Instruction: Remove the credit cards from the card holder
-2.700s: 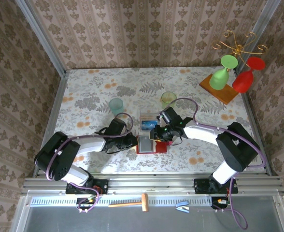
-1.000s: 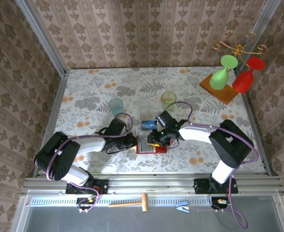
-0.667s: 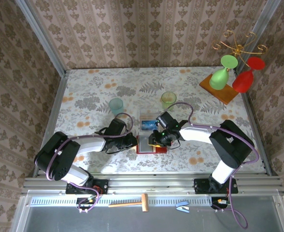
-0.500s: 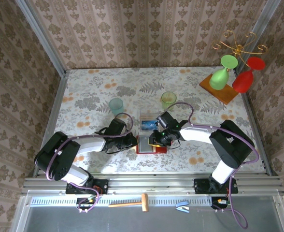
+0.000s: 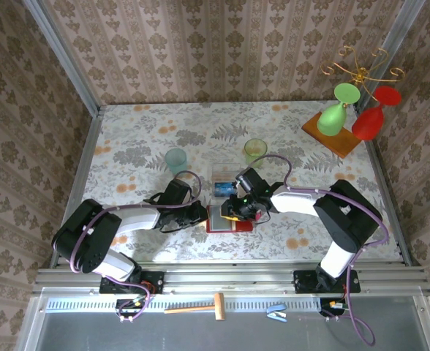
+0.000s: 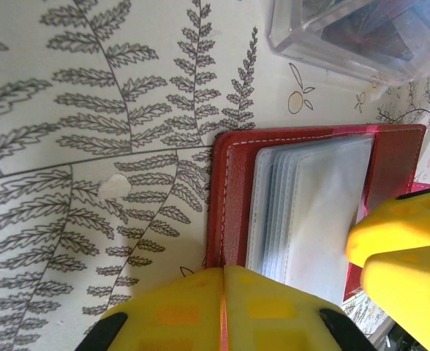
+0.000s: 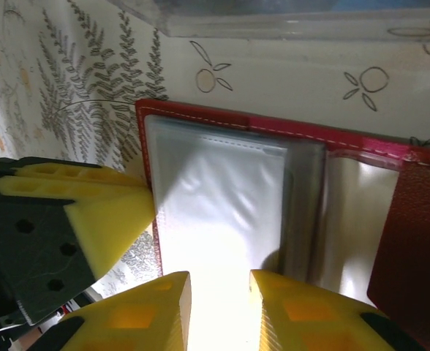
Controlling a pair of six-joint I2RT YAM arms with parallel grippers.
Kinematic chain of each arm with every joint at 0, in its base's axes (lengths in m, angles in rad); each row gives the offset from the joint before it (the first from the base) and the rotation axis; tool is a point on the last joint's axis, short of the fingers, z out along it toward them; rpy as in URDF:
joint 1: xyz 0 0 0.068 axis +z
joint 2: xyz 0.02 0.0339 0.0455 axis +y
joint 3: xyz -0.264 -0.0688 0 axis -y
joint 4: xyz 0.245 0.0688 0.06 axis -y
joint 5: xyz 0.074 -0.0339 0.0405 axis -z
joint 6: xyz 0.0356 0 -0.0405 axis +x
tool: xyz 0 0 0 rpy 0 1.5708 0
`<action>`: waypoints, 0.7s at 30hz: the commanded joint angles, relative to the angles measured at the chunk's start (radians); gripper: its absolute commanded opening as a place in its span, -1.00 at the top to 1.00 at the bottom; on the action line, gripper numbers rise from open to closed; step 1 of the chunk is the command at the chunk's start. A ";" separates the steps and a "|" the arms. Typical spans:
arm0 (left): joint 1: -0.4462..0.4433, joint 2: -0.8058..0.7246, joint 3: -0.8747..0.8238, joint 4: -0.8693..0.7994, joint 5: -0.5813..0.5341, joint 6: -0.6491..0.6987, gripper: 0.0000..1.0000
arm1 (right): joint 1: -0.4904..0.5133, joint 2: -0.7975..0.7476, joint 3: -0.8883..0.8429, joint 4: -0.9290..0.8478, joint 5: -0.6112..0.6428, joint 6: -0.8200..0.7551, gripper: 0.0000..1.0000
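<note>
Since approx 3 s back the right hand [image 7: 215,287] has been sliding down-left in the top view. It's now sitting over the card holder [image 6: 310,212]. Left arm and holder aren't shifting.

Holder is lying open and flat on the table [image 6: 91,146], ctr of the top view, just below the clear box [image 6: 346,36]. Left hand [image 6: 224,276] is nearly closed, fingers almost together w/ a small gap, tips touching the holder's red border at its left edge. It's prob. pinning the holder so it isn't sliding or folding while the other arm is working. Right hand is hovering over the clear sleeves [image 7: 222,212], fingers slightly apart, nothing visibly btwn them. It looks to be lining up on a sleeve edge. Can't tell whether a card is sitting in the sleeves, as they're glaring white. A blue card [image 5: 223,189] seems to be lying in the box already, so the task is prob. part done.

Around: teal cup [image 5: 176,159] and green cup [image 5: 255,150] are standing above the box, close behind the hands. Wine glasses [image 5: 337,110] are hanging upper right, and a hammer [image 5: 200,307] is lying at the bottom edge. None are blocking. What's getting in the way is crowding: left tips are sitting just beside the right fingers, and the thin stacked sleeves are looking fiddly to separate.
</note>
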 commanded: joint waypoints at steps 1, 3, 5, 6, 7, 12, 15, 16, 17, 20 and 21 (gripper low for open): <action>-0.001 0.023 -0.008 -0.053 -0.004 0.000 0.78 | -0.004 0.018 0.011 -0.042 0.017 -0.008 0.40; -0.001 0.023 -0.010 -0.053 -0.004 0.001 0.78 | -0.004 0.016 0.011 -0.053 0.027 -0.012 0.39; -0.001 0.023 -0.011 -0.053 -0.004 0.000 0.78 | -0.005 0.009 0.009 -0.060 0.037 -0.013 0.40; 0.001 0.023 -0.010 -0.053 -0.004 -0.001 0.78 | -0.005 0.002 0.008 -0.064 0.043 -0.013 0.40; 0.001 0.023 -0.012 -0.053 -0.004 0.000 0.78 | -0.007 -0.003 0.006 -0.066 0.049 -0.013 0.40; 0.002 0.024 -0.013 -0.053 -0.004 0.001 0.78 | -0.017 -0.030 -0.007 -0.068 0.060 -0.011 0.40; 0.002 0.024 -0.012 -0.053 -0.003 0.000 0.78 | -0.024 -0.026 -0.014 -0.067 0.057 -0.015 0.40; 0.003 0.025 -0.012 -0.053 -0.003 0.001 0.78 | -0.026 -0.023 -0.014 -0.068 0.054 -0.017 0.40; 0.004 0.026 -0.012 -0.053 -0.003 0.000 0.78 | -0.028 -0.021 -0.015 -0.068 0.053 -0.018 0.40; 0.002 0.026 -0.011 -0.053 -0.001 -0.001 0.78 | -0.029 -0.023 -0.020 -0.067 0.054 -0.017 0.40; 0.003 0.027 -0.010 -0.053 -0.001 0.000 0.78 | -0.030 -0.026 -0.022 -0.065 0.054 -0.017 0.40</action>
